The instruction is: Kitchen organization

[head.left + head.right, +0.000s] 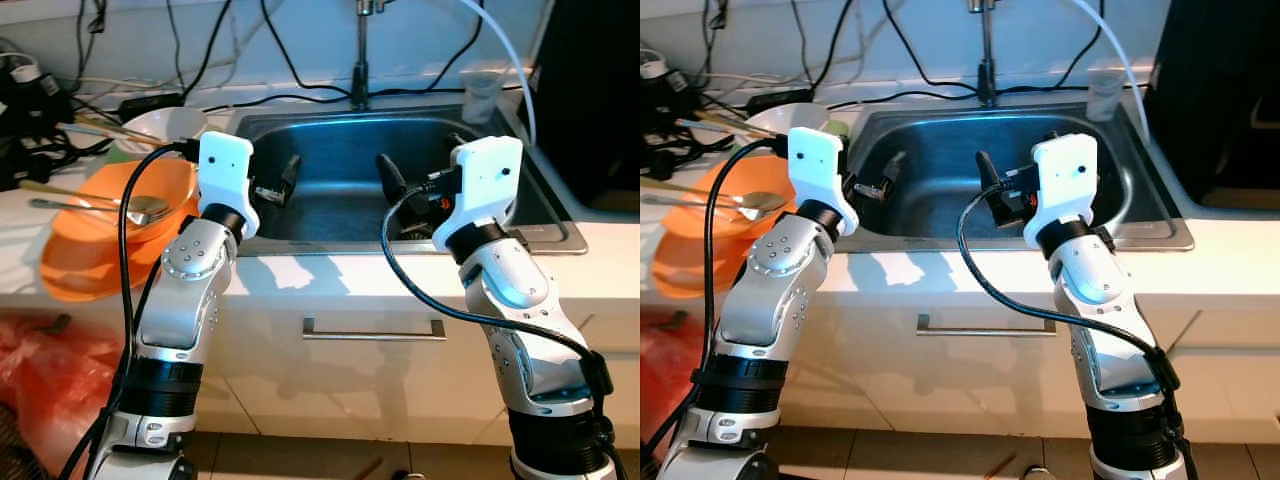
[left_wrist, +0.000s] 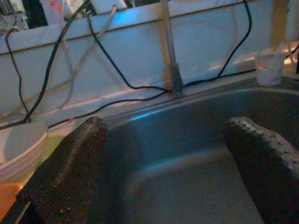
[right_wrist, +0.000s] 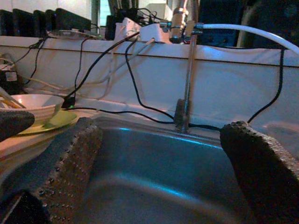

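I hold both claws — left (image 1: 284, 186) and right (image 1: 396, 190) — wide open over the sink (image 1: 330, 150), while the orange bowls (image 1: 110, 235) could slide off the counter edge if bumped.

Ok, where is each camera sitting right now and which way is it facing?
Left eye, right eye: on the head, looking down at the sink; both silver arms show, left gripper and right gripper over the basin.
Left wrist: faces the faucet between open fingers.
Right wrist: likewise, between open fingers.
All views share sink and faucet.
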You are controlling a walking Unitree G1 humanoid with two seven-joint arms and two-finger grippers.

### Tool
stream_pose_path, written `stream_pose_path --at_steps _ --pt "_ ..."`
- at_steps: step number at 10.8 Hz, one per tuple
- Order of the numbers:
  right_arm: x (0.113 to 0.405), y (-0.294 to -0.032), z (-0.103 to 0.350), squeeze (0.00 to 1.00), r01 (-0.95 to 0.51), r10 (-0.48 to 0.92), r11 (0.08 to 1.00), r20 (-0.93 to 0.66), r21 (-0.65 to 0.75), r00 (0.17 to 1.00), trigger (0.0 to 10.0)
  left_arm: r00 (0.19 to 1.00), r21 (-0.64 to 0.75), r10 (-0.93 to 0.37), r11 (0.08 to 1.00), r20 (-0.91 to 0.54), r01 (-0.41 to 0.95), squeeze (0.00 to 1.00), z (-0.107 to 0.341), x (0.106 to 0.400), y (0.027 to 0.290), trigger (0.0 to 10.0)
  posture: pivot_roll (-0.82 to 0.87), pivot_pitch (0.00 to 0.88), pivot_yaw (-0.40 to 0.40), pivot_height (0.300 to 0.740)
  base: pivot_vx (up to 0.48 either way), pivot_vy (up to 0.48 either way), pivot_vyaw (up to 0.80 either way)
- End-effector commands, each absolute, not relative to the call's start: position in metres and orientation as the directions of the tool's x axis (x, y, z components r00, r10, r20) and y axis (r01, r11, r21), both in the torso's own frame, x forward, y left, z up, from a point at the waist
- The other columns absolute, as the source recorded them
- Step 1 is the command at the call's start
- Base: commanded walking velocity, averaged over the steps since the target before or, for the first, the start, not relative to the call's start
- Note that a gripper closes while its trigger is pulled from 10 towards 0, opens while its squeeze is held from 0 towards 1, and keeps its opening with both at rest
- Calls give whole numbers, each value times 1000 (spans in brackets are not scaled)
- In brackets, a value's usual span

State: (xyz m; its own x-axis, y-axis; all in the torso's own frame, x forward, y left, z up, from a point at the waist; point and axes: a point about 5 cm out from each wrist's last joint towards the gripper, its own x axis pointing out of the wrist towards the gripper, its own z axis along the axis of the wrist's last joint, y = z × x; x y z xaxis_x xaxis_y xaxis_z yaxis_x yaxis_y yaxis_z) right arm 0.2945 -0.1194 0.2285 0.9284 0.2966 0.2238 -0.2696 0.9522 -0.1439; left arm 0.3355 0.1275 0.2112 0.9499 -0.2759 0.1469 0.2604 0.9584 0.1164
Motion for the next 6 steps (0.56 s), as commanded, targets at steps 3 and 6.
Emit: stream_pose_path --at_steps 3,6 --pt "297 -116 231 0 -274 304 950 237 -152 923 10000 946 118 -284 956 156 268 0 220 338 129 10000 -25 0 130 740 0 343 0" --pt "297 -117 232 0 -269 300 951 237 -154 924 10000 948 116 -285 956 141 270 0 217 338 128 10000 -26 0 131 740 0 319 0"
